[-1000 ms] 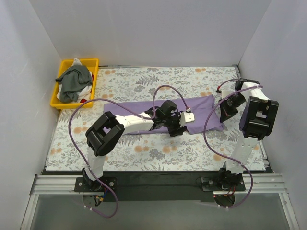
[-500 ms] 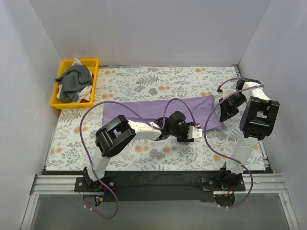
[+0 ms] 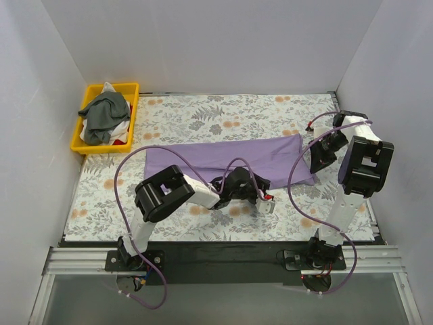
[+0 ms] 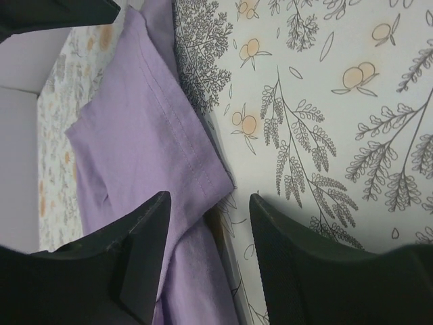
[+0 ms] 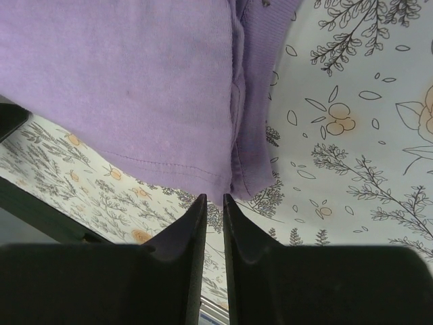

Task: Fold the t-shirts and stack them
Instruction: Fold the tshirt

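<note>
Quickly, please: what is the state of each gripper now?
Left gripper: open, holding nothing, over the edge of the lilac t-shirt.
Right gripper: nearly closed at the shirt's hem, holding nothing.

Yellow tray (image 3: 120,85) at far-left corner of floral table (image 3: 203,115)
</note>
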Controlling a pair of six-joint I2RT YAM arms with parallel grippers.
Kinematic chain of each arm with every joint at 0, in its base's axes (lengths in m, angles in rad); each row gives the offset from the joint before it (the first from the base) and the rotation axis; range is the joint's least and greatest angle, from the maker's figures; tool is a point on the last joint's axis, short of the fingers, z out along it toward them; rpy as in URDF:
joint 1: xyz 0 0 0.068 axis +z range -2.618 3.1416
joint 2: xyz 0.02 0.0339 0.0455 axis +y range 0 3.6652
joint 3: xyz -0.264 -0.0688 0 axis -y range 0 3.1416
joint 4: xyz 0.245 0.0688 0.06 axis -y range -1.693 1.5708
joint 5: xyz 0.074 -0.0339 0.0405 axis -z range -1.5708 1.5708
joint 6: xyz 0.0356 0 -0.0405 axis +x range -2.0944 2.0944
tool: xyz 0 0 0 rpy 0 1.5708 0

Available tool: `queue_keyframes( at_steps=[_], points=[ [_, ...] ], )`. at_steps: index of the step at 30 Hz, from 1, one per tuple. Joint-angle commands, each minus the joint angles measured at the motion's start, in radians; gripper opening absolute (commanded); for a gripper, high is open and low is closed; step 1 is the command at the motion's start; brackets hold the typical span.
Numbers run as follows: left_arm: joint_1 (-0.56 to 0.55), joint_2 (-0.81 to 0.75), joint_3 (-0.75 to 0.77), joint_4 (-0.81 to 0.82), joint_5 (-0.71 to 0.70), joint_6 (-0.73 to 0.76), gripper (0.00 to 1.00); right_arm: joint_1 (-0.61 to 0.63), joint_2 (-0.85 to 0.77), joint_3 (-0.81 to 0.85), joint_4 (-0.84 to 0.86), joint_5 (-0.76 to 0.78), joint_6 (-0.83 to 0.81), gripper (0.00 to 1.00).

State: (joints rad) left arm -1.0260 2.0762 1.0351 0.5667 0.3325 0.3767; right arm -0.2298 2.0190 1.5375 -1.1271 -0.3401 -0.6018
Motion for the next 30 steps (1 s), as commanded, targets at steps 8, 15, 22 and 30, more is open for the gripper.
queue_keyframes(
  at_steps=[8,15,22,30],
  points=[
    [0.001,-0.010,-0.098,0.153,-0.026,0.263,0.51,-0.026,0.014,0.036,-0.034,-0.020,-0.018,0.21],
    [0.000,0.100,-0.083,0.303,-0.049,0.349,0.50,-0.039,0.012,0.039,-0.045,-0.028,-0.029,0.21],
    [-0.011,0.117,-0.073,0.361,-0.013,0.344,0.45,-0.037,0.021,0.055,-0.065,-0.046,-0.036,0.27],
    [-0.039,0.140,-0.046,0.401,-0.006,0.356,0.40,-0.039,0.024,0.052,-0.074,-0.060,-0.041,0.28]
  ],
)
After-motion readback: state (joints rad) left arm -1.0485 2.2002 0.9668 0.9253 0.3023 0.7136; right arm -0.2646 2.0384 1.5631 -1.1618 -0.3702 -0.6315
